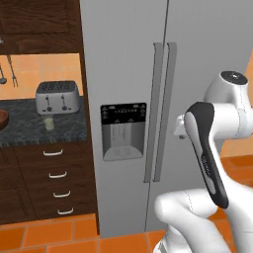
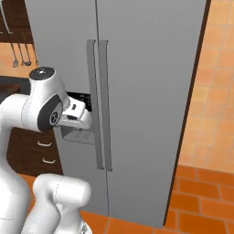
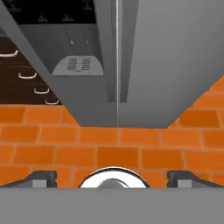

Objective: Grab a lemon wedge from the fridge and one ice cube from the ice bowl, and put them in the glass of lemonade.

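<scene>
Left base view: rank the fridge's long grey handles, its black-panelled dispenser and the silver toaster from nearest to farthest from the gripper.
1. Long grey handles, just left of the gripper.
2. Black-panelled dispenser, left door.
3. Silver toaster, far left on the dark counter.

toaster [image 1: 57,96] and glass [image 1: 48,122] on counter [image 1: 29,129]

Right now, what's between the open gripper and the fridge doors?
In the hand view, bare orange floor tiles separate the gripper from the closed fridge; nothing else lies there.
</scene>
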